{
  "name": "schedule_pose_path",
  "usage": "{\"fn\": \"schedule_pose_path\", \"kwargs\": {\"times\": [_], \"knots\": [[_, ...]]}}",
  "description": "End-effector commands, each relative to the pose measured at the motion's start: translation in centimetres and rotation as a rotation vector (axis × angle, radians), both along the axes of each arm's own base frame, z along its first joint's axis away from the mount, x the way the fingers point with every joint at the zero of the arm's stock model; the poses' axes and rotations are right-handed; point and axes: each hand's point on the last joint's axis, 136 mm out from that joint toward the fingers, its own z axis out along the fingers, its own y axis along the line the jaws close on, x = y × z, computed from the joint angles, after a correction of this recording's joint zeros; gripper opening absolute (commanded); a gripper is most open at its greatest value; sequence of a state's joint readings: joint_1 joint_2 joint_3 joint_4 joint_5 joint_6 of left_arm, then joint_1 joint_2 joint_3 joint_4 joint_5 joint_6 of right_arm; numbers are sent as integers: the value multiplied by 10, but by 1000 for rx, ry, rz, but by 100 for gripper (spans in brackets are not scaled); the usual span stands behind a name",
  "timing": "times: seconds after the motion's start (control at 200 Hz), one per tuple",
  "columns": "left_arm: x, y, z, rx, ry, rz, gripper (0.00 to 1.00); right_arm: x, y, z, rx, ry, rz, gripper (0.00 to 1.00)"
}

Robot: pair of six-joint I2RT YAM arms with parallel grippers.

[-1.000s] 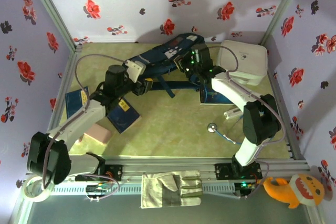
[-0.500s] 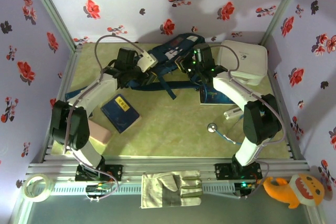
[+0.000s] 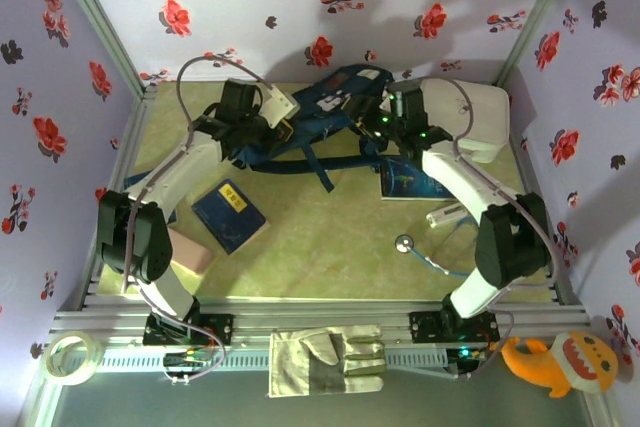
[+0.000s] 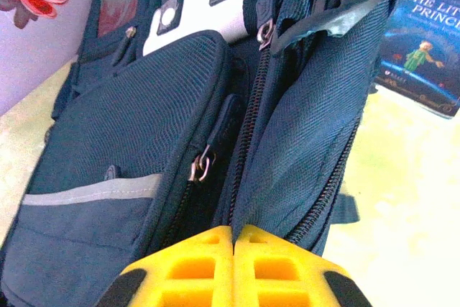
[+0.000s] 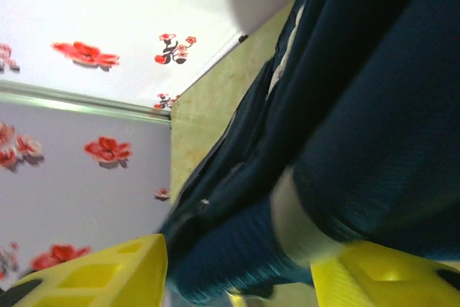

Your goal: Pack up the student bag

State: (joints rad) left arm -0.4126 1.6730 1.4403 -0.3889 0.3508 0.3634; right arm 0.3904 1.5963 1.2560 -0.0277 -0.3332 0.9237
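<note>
At the near rail, a pale work glove [image 3: 325,362] lies flat between the two arm bases. On the green mat beyond it, a dark blue book [image 3: 230,215] lies beside a pink block [image 3: 190,252] on the left. A small metal disc on a cord [image 3: 404,243] lies on the right.

Far half of mat: the student bag [image 3: 325,107] lies flat close to the back wall, between both wrists. Its dark straps trail toward the arms. A white zip case [image 3: 480,117] sits just to its right.

Bag seen from the left wrist [image 4: 180,106]:
- Navy woven fabric with two padded pockets side by side.
- A zip track runs down the gap between them, with metal pullers showing.
- A grey band crosses the front pocket.
- At the far end is a white panel with dark tabs and round white studs.

A second book [image 4: 424,41], blue-covered, lies past its right edge.

Left gripper [image 4: 233,234]: yellow fingers pressed together, tips at the bag's zip seam. Cannot tell whether fabric is caught between them.

Right gripper [image 5: 241,257]: fingers apart, with a fold of the student bag [image 5: 374,106] lying between them.
</note>
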Motion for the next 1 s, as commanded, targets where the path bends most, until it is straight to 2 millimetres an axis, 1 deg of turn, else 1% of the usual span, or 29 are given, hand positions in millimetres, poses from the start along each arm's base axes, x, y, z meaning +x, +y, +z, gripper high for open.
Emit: {"fn": "schedule_pose_path", "kwargs": {"times": [0.0, 0.08, 0.175, 0.275, 0.365, 0.41, 0.425, 0.53, 0.635, 0.695, 0.785, 0.94, 0.995], "knots": [[2, -1, 46, -81, 3, 36, 0, -18, -9, 13, -152, -199, 109, 59], [2, -4, 46, -86, 34, 47, 0, -31, -8, 13, -200, -282, 163, 60], [2, -5, 45, -88, 46, 51, 0, -40, -4, 1, -245, -324, 200, 59], [2, -7, 44, -95, 54, 56, 0, -45, 18, -9, -262, -360, 291, 51], [3, -9, 44, -102, 56, 59, 0, -43, 41, -18, -293, -383, 370, 44], [2, -9, 44, -104, 58, 59, 0, -40, 50, -18, -312, -400, 394, 42], [2, -9, 44, -103, 58, 58, 0, -38, 52, -20, -316, -399, 400, 41], [1, -10, 41, -103, 66, 60, 0, -27, 66, -22, -347, -454, 424, 36], [1, -10, 38, -102, 76, 62, 0, -15, 66, -24, -375, -475, 391, 33], [0, -11, 38, -102, 78, 60, 0, -11, 66, -24, -380, -480, 382, 29], [-1, -12, 37, -100, 78, 57, 0, -9, 66, -25, -384, -480, 375, 26], [0, -14, 38, -103, 76, 55, 0, -11, 59, -29, -405, -476, 351, 22], [0, -14, 37, -102, 78, 55, 0, -12, 58, -28, -405, -481, 351, 18]]}}
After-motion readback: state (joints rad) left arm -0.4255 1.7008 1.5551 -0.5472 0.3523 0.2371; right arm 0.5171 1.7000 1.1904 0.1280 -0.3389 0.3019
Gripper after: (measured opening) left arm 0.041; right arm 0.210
